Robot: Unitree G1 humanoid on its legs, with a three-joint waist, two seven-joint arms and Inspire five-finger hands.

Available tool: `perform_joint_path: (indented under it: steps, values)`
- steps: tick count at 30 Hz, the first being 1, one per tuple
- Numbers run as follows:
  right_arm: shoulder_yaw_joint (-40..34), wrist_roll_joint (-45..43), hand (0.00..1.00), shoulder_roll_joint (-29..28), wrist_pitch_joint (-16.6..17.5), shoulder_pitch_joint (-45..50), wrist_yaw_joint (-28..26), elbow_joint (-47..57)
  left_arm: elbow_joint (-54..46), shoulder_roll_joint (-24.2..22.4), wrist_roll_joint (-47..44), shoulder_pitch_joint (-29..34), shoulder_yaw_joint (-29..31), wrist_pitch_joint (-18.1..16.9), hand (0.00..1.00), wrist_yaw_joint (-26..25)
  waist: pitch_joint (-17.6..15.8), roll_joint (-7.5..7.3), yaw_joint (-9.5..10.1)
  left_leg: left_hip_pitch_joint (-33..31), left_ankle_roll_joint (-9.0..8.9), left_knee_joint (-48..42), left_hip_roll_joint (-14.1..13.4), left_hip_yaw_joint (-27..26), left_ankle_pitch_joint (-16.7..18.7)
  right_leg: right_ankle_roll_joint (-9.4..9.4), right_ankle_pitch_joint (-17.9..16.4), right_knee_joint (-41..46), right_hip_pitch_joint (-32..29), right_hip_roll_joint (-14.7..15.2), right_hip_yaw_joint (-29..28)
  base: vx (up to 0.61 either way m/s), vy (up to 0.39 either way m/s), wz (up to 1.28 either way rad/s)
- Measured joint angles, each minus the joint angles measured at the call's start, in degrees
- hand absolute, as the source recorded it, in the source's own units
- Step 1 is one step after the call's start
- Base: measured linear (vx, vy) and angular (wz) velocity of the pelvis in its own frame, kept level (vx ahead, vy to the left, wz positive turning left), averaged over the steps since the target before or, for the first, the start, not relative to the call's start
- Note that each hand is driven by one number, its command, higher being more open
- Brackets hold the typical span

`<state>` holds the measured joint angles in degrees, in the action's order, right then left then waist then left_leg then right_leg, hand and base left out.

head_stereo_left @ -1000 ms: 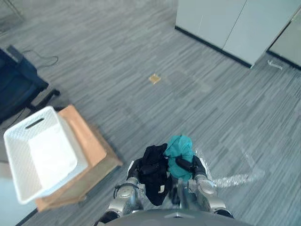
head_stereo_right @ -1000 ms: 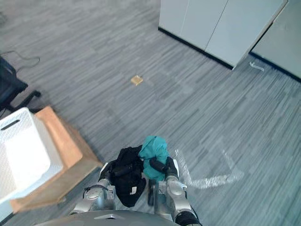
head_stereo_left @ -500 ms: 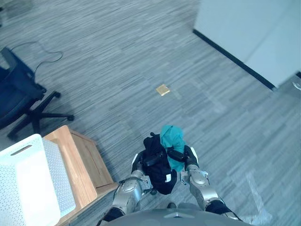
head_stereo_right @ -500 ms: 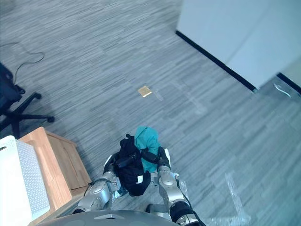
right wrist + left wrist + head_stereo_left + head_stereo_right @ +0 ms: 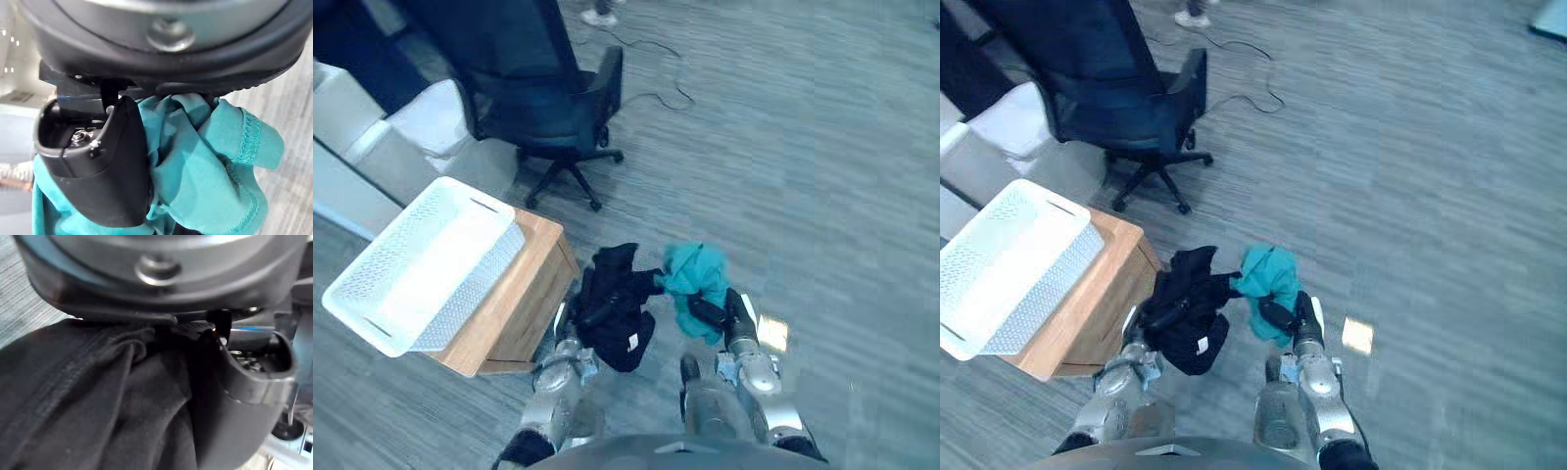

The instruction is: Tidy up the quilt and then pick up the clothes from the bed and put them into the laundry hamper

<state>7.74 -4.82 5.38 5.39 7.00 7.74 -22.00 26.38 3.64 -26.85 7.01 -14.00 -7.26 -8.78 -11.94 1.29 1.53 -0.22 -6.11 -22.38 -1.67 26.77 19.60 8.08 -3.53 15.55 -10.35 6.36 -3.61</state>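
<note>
White mesh laundry hamper (image 5: 470, 294) far left, sitting tilted on a wooden stand (image 5: 524, 313) and overhanging the stand's left edge. Behind it, up-left: black office chair (image 5: 548, 98) on grey carpet floor (image 5: 822, 176), pale padded furniture (image 5: 426, 122) just beside the chair, can't tell what it is. Thin cable (image 5: 661, 93) runs on the floor right of the chair, and a shoe (image 5: 600, 15) shows at the top edge. Clothes are in the hands, over the floor just right of the stand and outside the hamper. Left hand (image 5: 227, 411): fingers closed on a black garment (image 5: 617, 304), thumb pressed into the cloth in the left wrist view; fabric bunches up over the hand and hangs below it, with a small white label on the lower part. Right hand (image 5: 102, 181): fingers clamped on a teal garment (image 5: 697, 279), thumb across the bunched cloth, stitched hem showing in the right wrist view. The two garments touch at their inner edges, black left, teal right. Small bright square patch (image 5: 771, 333) on the floor just right of the right hand.
</note>
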Motion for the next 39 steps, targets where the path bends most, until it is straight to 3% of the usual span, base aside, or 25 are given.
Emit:
perform_joint_path:
  steps: [1, 4, 6, 7, 9, 10, 11, 12, 13, 15, 16, 18, 19, 21, 23, 26, 28, 30, 32, 33, 34, 35, 36, 38, 39]
  values:
    - [0.05, 0.0, 0.0, -0.46, 0.08, 0.56, 0.01, 0.55, -0.54, 0.07, 0.03, 0.82, -0.33, -0.29, 0.0, 0.13, 0.08, 0.1, -0.09, 0.11, 0.79, 0.12, -0.18, -0.27, -0.55, -0.98, -1.23, 1.39, 0.7, -0.59, 1.44, 0.31, -0.367, 1.26]
    - [2.46, 0.05, 0.0, -1.25, 0.23, 1.08, -0.07, 2.68, -2.26, -1.27, 0.06, 4.56, 0.84, -1.02, 0.0, 0.51, 0.56, 0.08, 1.34, 0.01, 0.63, -0.76, -2.92, 3.37, -2.11, -3.78, -5.96, 4.07, 3.68, -2.15, 7.48, 0.27, -0.387, 1.21]
    - [4.81, 0.07, 0.0, -1.28, 0.23, 1.58, -0.1, 5.82, -2.7, -3.41, 0.05, 6.56, 3.38, -1.06, 0.0, 0.61, 0.6, 0.84, 1.26, -5.1, -0.41, -9.65, -3.33, 1.35, -2.98, -4.5, -6.58, -0.16, 8.16, -3.1, 13.5, 0.21, -0.244, 1.39]
    - [6.72, 0.0, 0.0, -1.28, 0.34, 2.23, -0.03, 8.73, -4.41, -4.66, -0.1, 8.49, 5.08, -1.06, 0.0, 0.6, 0.06, 1.92, 1.7, -10.86, -0.43, -19.89, -6.48, -8.13, -5.46, -5.46, -6.35, -3.95, 13.32, -5.06, 18.11, 0.16, -0.164, 1.35]
    - [7.66, -0.06, 0.0, -1.63, 0.65, 2.04, 0.04, 9.09, -4.79, -4.74, -0.19, 9.84, 6.08, -1.21, 0.0, 0.62, -0.03, 1.84, 2.95, -13.23, -0.32, -24.58, -10.46, -17.11, -8.14, -6.09, -6.42, -6.48, 16.91, -6.03, 19.79, 0.12, -0.112, 0.99]
    - [7.88, -0.04, 0.0, -2.53, 1.24, 1.62, 0.02, 9.1, -4.79, -4.08, -0.53, 10.6, 7.07, -1.22, 0.0, 0.59, 0.09, 1.21, 3.88, -14.73, 0.32, -26.57, -14.03, -26.17, -8.98, -6.59, -6.71, -8.86, 19.88, -5.68, 22.63, 0.17, -0.095, 1.06]
    - [7.15, -0.06, 0.0, -2.93, 1.51, 0.88, 0.08, 9.13, -4.81, -4.01, -0.5, 10.54, 7.37, -1.21, 0.0, 0.66, 0.1, 1.21, 4.17, -15.63, 0.61, -25.77, -15.55, -32.11, -6.68, -6.75, -6.8, -9.98, 20.9, -5.2, 24.49, 0.14, -0.067, 0.97]
    - [6.88, -0.05, 0.0, -2.98, 1.51, 0.63, 0.08, 9.12, -4.82, -4.05, -0.5, 10.46, 7.44, -1.21, 0.0, 0.69, 0.04, 1.27, 4.24, -15.82, 0.62, -25.36, -15.64, -33.51, -6.0, -6.75, -6.8, -10.28, 21.06, -5.05, 24.78, 0.16, 0.014, 0.96]
    - [5.37, -0.06, 0.0, -2.97, 1.49, -0.28, 0.11, 9.12, -4.85, -4.45, -0.5, 10.36, 7.7, -1.21, 0.0, 0.74, 0.01, 1.23, 4.53, -17.08, 0.49, -21.27, -14.42, -39.26, -3.34, -6.66, -6.82, -11.25, 21.53, -3.81, 27.18, 0.11, 0.055, 0.72]
    - [3.17, -0.07, 0.0, -2.88, 1.47, -0.97, 0.15, 9.1, -4.91, -4.58, -0.39, 10.44, 7.73, -1.2, 0.0, 0.8, -0.01, 1.2, 4.54, -17.27, 1.45, -12.76, -11.35, -45.83, -3.72, -5.33, -7.31, -11.21, 22.31, -1.6, 29.45, 0.18, 0.128, 0.84]
    - [1.44, -0.08, 0.0, -2.85, 1.47, -1.07, 0.27, 8.96, -5.0, -4.83, -0.2, 10.68, 7.78, -1.2, 0.0, 0.8, 0.12, 1.4, 4.45, -16.42, 7.55, -7.19, -9.51, -49.29, -8.77, -3.81, -8.06, -10.6, 23.23, -0.56, 30.15, 0.21, 0.168, 0.65]
    - [0.33, -0.08, 0.0, -2.98, 1.17, -1.18, 0.85, 8.6, -5.66, -4.6, -0.28, 11.04, 8.09, -1.2, 0.0, 0.72, 0.38, -1.35, 4.47, -14.88, 9.42, -5.06, -6.56, -51.79, -9.71, -2.98, -8.51, -9.87, 23.45, 1.87, 29.72, 0.26, 0.177, 0.54]
    - [-0.38, -0.05, 0.0, -3.04, 1.17, -1.18, 1.11, 8.76, -7.1, -4.14, -0.87, 11.5, 8.03, -1.2, 0.0, 0.76, 0.56, -2.43, 4.29, -14.1, 10.72, -3.19, -4.64, -51.99, -9.63, -2.66, -7.86, -9.48, 23.7, 2.99, 28.84, 0.34, 0.233, 0.66]
    - [-1.33, -0.03, 0.0, -3.46, 0.89, -1.06, 1.31, 8.75, -8.55, -3.71, -1.84, 11.52, 7.93, -1.18, 0.0, 0.78, 0.63, -3.42, 4.49, -10.97, 11.0, 0.21, -2.06, -51.47, -9.53, -1.77, -5.82, -8.22, 25.19, 4.36, 27.56, 0.29, 0.216, 0.47]
    - [-2.86, 0.0, 0.0, -4.15, 0.76, -0.99, 1.3, 8.75, -8.75, -3.22, -1.8, 12.03, 7.82, -1.17, 0.0, 1.32, 0.87, -3.11, 3.74, -6.28, 10.99, 4.65, -0.02, -49.66, -9.52, -1.18, -4.8, 4.79, 22.38, 7.04, 26.85, 0.27, 0.203, 0.5]
    - [-3.98, 0.07, 0.0, -4.76, 0.75, -0.78, 1.3, 8.76, -9.2, -1.37, -1.75, 12.32, 6.54, -1.08, 0.0, 1.97, 1.73, -4.22, 0.65, -2.45, 11.32, 8.92, 2.12, -44.57, -9.7, -2.29, 1.09, 32.66, 9.71, 11.1, 20.3, 0.22, 0.095, 0.77]
    - [-4.66, 0.08, 0.0, -5.13, 0.74, -0.35, 1.26, 8.77, -9.22, -0.2, -1.72, 11.91, 6.01, -0.41, 0.0, 2.02, 1.74, -4.27, -1.17, -0.71, 11.14, 9.84, 2.18, -41.11, -9.92, -2.29, -4.82, 39.78, 3.92, 10.19, 17.38, 0.28, 0.017, 0.99]
    - [-5.15, 0.07, 0.0, -5.52, 0.74, 1.16, 1.35, 9.51, -9.2, -0.06, -1.69, 11.83, 5.82, -0.16, 0.0, 2.17, 1.6, -3.76, -1.83, 1.49, 10.4, 11.38, 2.34, -38.12, -10.26, -2.23, -9.05, 33.11, 0.8, 9.28, 17.25, 0.26, -0.023, 0.8]
    - [-5.18, 0.05, 0.0, -5.53, 0.73, 2.21, 1.39, 11.12, -9.04, 0.65, -1.71, 10.65, 5.23, -0.16, 0.0, 2.58, 2.14, -4.64, -1.93, 1.68, 8.53, 11.81, 2.62, -35.27, -9.92, -2.42, -10.3, 18.18, -1.57, 7.48, 14.93, 0.23, -0.144, 0.79]
    - [-5.27, 0.04, 0.0, -5.68, 0.65, 2.67, 1.41, 12.28, -9.04, 1.23, -1.71, 10.38, 4.76, -0.17, 0.0, 2.79, 2.31, -4.89, -2.01, 1.76, 7.04, 11.53, 2.93, -34.67, -9.56, -1.05, -8.19, 8.0, -1.52, 6.27, 11.75, 0.2, -0.184, 0.69]
    - [-5.28, 0.03, 0.0, -5.76, 0.54, 3.15, 1.5, 13.27, -9.09, 1.52, -1.71, 10.47, 4.57, -0.17, 0.0, 2.88, 2.61, -5.42, -2.06, 1.84, 6.44, 11.29, 3.39, -34.77, -9.2, -1.09, -4.73, 3.11, -1.3, 6.04, 10.37, 0.21, -0.223, 0.62]
    - [-5.29, -0.02, 0.0, -5.08, 0.46, 3.59, 1.61, 15.02, -8.19, 1.57, -1.74, 10.24, 4.7, 0.04, 0.0, 3.05, 2.72, -5.23, -2.08, 2.33, 5.16, 10.37, 3.71, -34.83, -7.54, 0.31, 2.29, -0.03, -0.56, 6.29, 8.78, 0.22, -0.201, 0.25]
    - [-5.19, -0.03, 0.0, -3.35, -0.04, 3.26, 1.75, 16.33, -8.62, 0.07, -1.74, 11.48, 4.9, 0.34, 0.0, 3.0, 3.38, -3.51, -1.6, 2.67, 4.15, 9.91, 1.44, -36.07, -7.12, -0.32, 3.14, -2.95, 1.56, 4.46, 9.0, 0.23, -0.19, 0.07]
    - [-4.9, -0.01, 0.0, -1.96, -0.08, 3.45, 1.95, 20.47, -8.99, -1.21, -1.74, 12.97, 5.06, 0.19, 0.0, 3.41, 4.23, -1.85, -1.71, 3.53, 3.42, 10.48, -0.74, -37.92, -6.61, -0.94, 4.25, -6.85, 4.25, 2.43, 9.89, 0.18, -0.107, -0.13]
    - [-5.01, -0.1, 0.0, -1.03, -0.04, 3.04, 2.13, 23.62, -8.94, -1.56, -1.76, 13.18, 4.92, 0.21, 0.0, 3.92, 4.28, -1.79, -1.71, 4.66, 3.42, 11.58, -1.45, -38.36, -6.63, -1.3, 4.9, -8.79, 5.61, 1.43, 9.9, 0.13, -0.074, -0.08]
